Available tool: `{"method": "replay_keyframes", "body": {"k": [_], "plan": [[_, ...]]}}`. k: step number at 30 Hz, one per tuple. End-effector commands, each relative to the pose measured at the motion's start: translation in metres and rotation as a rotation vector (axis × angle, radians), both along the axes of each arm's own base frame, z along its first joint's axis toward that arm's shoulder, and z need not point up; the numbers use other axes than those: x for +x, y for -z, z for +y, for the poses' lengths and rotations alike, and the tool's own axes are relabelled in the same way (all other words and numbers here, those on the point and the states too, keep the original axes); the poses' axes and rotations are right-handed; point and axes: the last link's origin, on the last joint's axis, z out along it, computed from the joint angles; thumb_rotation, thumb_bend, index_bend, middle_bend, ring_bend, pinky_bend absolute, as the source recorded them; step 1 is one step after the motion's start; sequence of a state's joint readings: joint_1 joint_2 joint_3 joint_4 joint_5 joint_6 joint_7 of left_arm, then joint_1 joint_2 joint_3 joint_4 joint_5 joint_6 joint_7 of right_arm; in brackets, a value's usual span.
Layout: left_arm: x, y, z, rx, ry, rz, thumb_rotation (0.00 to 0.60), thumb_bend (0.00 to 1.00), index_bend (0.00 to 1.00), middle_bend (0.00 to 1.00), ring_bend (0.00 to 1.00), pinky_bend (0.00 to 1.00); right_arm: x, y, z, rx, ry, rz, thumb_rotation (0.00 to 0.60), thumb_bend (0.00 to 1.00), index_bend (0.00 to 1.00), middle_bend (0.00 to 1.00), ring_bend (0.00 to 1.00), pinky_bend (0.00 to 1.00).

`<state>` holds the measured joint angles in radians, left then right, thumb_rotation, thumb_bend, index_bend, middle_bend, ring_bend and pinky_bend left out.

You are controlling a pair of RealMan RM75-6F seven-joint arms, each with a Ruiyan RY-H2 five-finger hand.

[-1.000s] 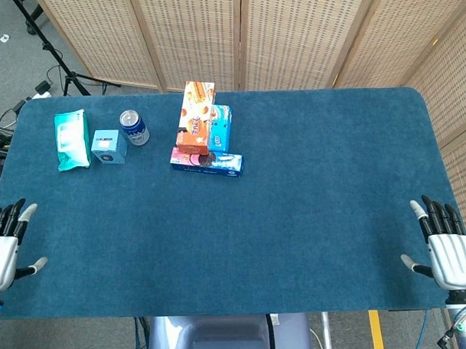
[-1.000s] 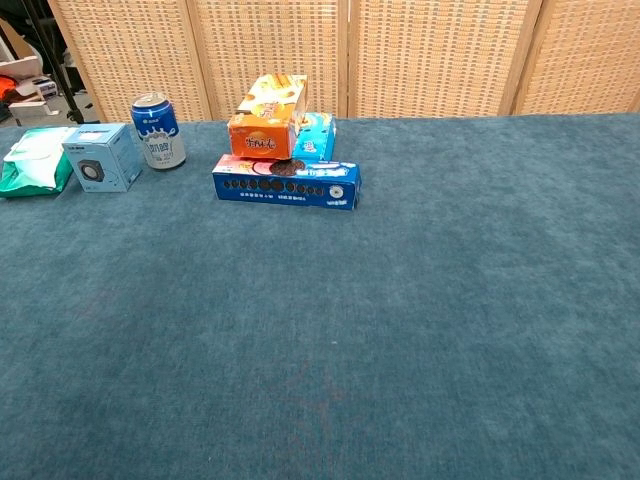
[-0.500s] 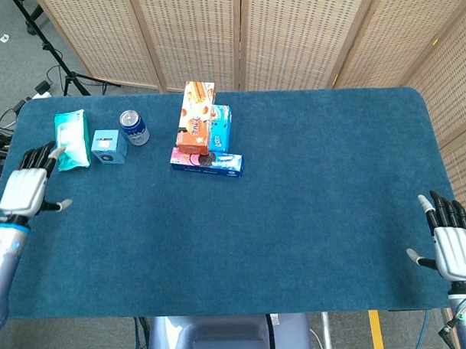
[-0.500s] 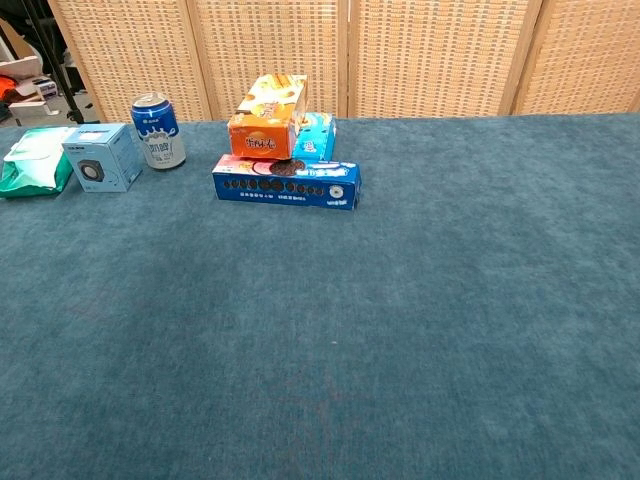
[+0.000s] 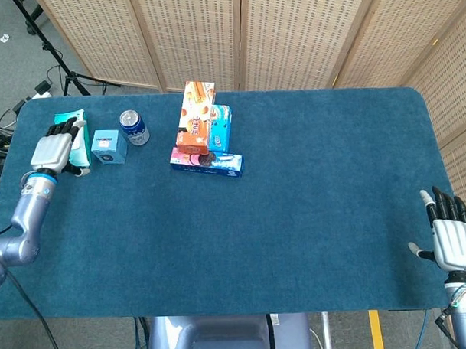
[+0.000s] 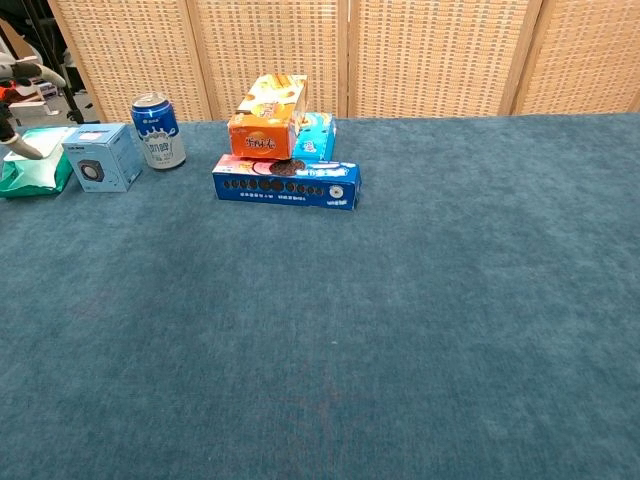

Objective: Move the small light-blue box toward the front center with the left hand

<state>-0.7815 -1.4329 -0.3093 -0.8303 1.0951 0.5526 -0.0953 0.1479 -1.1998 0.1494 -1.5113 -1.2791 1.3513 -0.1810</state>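
The left hand [image 5: 53, 148] hangs over the table's far left corner with its fingers [image 5: 65, 130] extended and a little apart, holding nothing; they lie above the green wipes pack [image 5: 76, 119], which they cover for the most part in the head view. The small light-blue box [image 5: 109, 145] stands just beside that hand on the side toward the table's middle, apart from the fingers, with a gap of bare cloth between it and the thumb. In the chest view only a sliver of the left hand shows at the left border, above the pack, and the box [image 6: 100, 156] sits clear of it. Close to the box, toward the far edge, stands an upright blue can [image 5: 133, 126], near it but not touching. Further along the far edge, toward the middle, lies a group of snack boxes: an orange box [image 5: 196, 117] rests with its front end on a long dark-blue biscuit box [image 5: 206, 162], and a smaller blue packet [image 5: 220, 128] lies against the orange box's side. The blue-clothed table [image 5: 310, 195] carries all of these in its far left part. The right hand [image 5: 449, 237] is at the near right corner, well apart from everything, back upward, its fingers straight and slightly spread, with nothing in them.
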Motion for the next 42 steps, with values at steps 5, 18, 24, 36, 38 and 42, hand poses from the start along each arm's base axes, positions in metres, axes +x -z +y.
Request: {"method": "replay_keyframes", "body": {"k": [5, 18, 24, 36, 38, 42], "plan": [[0.018, 0.034, 0.025, -0.037, -0.035, -0.071, 0.6, 0.0, 0.0, 0.0, 0.0, 0.0, -0.005, -0.001, -0.005, -0.011, 0.027, 0.004, 0.6, 0.0, 0.0, 0.0, 0.0, 0.0], [0.025, 0.051, 0.042, -0.025, -0.053, -0.04, 0.6, 0.0, 0.05, 0.1, 0.06, 0.03, -0.011, -0.003, -0.009, -0.024, 0.055, 0.001, 0.6, 0.0, 0.0, 0.0, 0.0, 0.0], [0.031, 0.058, 0.049, -0.04, -0.065, -0.013, 0.6, 0.0, 0.2, 0.32, 0.22, 0.21, -0.013, 0.0, -0.009, -0.018, 0.067, 0.012, 0.6, 0.0, 0.0, 0.0, 0.0, 0.0], [0.028, 0.04, 0.046, 0.012, 0.004, -0.065, 0.6, 0.0, 0.29, 0.43, 0.32, 0.29, -0.01, 0.0, -0.007, -0.023, 0.055, 0.007, 0.6, 0.0, 0.0, 0.0, 0.0, 0.0], [0.027, 0.029, 0.042, 0.018, 0.043, -0.085, 0.6, 0.0, 0.29, 0.43, 0.32, 0.29, -0.008, 0.0, -0.006, -0.021, 0.048, 0.003, 0.6, 0.0, 0.0, 0.0, 0.0, 0.0], [0.023, 0.002, 0.022, 0.013, 0.134, -0.122, 0.6, 0.0, 0.29, 0.43, 0.32, 0.29, -0.005, -0.001, -0.004, -0.017, 0.031, -0.008, 0.6, 0.0, 0.0, 0.0, 0.0, 0.0]]}}
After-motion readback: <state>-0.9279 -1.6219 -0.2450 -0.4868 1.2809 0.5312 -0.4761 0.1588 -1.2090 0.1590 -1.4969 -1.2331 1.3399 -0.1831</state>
